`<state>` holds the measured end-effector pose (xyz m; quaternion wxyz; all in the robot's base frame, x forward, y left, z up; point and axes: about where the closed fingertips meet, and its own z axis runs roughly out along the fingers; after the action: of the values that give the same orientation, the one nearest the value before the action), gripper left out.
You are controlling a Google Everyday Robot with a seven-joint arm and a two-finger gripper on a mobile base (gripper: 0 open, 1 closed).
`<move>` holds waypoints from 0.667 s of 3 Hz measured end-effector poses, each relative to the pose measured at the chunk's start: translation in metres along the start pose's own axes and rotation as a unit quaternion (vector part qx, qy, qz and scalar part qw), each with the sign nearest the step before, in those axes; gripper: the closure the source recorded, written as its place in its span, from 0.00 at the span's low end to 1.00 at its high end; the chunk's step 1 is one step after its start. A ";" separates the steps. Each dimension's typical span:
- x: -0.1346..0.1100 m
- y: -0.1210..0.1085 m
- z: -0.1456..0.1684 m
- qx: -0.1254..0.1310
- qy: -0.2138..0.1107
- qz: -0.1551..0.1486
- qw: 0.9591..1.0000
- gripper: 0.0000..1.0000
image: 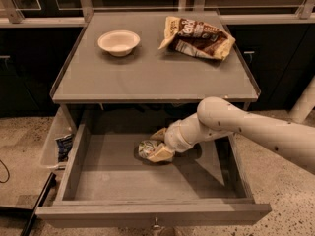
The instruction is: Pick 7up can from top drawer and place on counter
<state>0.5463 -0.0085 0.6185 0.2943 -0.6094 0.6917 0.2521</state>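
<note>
The 7up can [146, 149], pale silvery with green marks, lies on its side on the flat bottom of the open top drawer [147, 181], left of centre. My gripper [158, 144] reaches down into the drawer from the right on the white arm. Its cream fingers [161, 154] sit on either side of the can's right end but do not yet press against it. The can rests on the drawer bottom. The counter [147, 77] is the grey tabletop directly above the drawer.
On the counter stand a white bowl [118, 42] at the back left and a brown-and-cream snack bag [197, 37] at the back right. A clear bin [59, 144] hangs at the drawer's left side. Speckled floor lies on both sides.
</note>
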 end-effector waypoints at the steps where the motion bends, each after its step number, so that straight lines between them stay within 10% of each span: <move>1: 0.000 0.000 0.000 0.000 0.000 0.000 1.000 0.88; 2: 0.000 0.001 0.000 -0.001 -0.001 0.001 1.000 1.00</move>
<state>0.5454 -0.0086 0.6184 0.2937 -0.6088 0.6920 0.2535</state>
